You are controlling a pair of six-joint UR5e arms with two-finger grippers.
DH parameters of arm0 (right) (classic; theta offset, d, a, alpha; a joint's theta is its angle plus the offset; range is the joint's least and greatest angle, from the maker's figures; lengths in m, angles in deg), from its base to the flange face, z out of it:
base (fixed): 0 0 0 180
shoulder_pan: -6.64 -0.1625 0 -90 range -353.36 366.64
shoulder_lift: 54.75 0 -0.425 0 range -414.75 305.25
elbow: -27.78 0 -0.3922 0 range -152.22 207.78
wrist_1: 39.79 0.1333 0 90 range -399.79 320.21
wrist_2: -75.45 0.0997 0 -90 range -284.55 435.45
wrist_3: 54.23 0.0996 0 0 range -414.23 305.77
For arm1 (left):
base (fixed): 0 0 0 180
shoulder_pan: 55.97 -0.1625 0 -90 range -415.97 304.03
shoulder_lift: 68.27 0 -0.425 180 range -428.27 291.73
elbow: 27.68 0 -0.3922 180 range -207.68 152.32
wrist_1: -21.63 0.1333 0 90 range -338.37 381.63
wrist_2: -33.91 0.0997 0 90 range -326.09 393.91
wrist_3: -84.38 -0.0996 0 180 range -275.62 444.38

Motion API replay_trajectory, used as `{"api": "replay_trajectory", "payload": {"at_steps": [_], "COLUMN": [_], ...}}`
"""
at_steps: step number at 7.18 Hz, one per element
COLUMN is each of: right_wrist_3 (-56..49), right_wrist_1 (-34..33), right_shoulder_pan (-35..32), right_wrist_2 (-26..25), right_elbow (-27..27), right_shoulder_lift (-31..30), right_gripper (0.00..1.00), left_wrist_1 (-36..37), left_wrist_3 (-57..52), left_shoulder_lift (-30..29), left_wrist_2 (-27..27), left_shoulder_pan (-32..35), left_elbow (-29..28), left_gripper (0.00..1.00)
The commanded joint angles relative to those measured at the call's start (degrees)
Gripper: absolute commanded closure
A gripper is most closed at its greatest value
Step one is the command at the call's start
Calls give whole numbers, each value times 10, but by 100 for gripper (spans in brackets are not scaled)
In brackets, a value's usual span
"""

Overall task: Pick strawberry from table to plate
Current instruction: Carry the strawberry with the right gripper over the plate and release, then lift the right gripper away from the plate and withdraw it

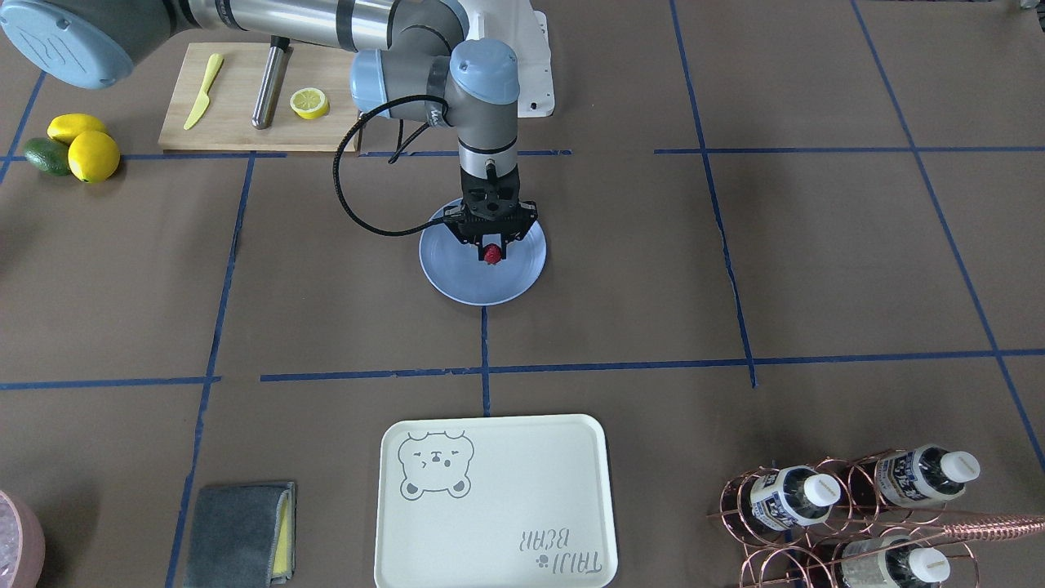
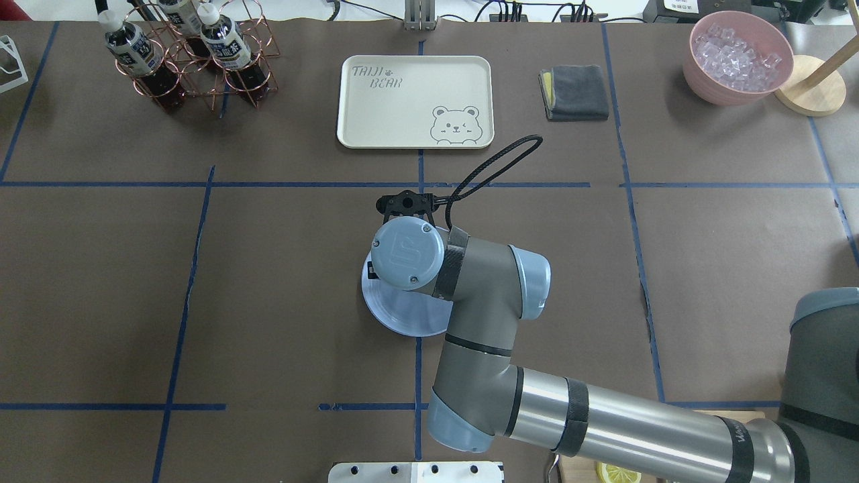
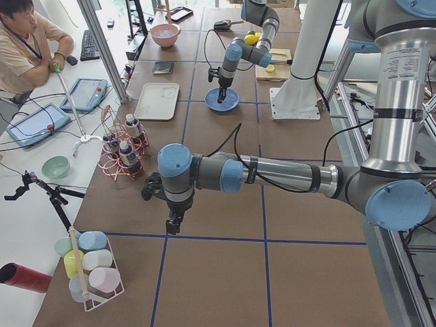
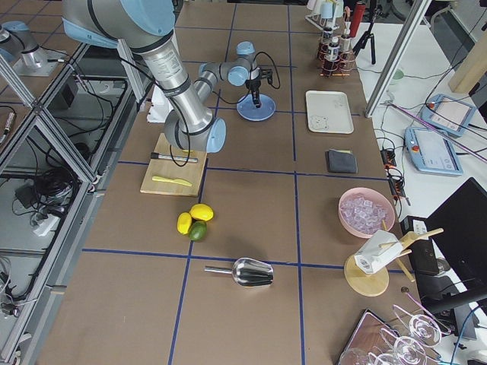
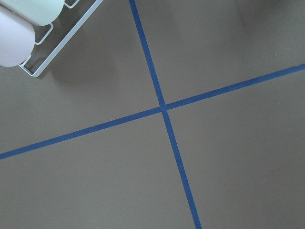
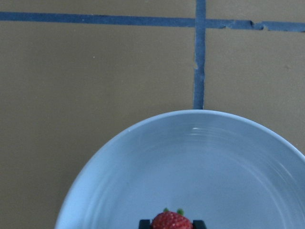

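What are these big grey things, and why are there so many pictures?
They are two robot arms at a table. The cameras look from across the table, from above, from both ends, and from each wrist. The right gripper pinches a small red strawberry over the blue plate. The left gripper hangs over another part of the table. Lemons, a bear tray and bottles lie around.
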Motion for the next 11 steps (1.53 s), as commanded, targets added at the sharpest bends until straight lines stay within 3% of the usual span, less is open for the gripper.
{"api": "replay_trajectory", "payload": {"at_steps": [1,2,3,4,7,8,11], "right_wrist_3": [0,0,0,0,-11,-48,-338], "right_wrist_1": [-5,-4,-4,-4,-10,-9,1], "right_shoulder_pan": [0,0,0,0,-21,-71,-291], "right_wrist_2": [-3,-3,-3,-5,10,65,253], "right_elbow": [2,2,2,10,103,131,144], "right_shoulder_lift": [-7,-5,-5,-7,-47,-75,-193], "right_gripper": [100,96,32,0,0,0,0], "left_wrist_1": [-1,-1,-1,0,2,1,10], "left_wrist_3": [0,0,0,0,0,0,0], "left_shoulder_lift": [0,0,0,0,0,2,12], "left_wrist_2": [0,-4,-7,-7,-7,-7,-13], "left_shoulder_pan": [-1,-1,-1,-1,-1,0,0], "left_elbow": [0,0,0,0,0,1,3], "left_gripper": [0,0,0,0,0,0,0]}}
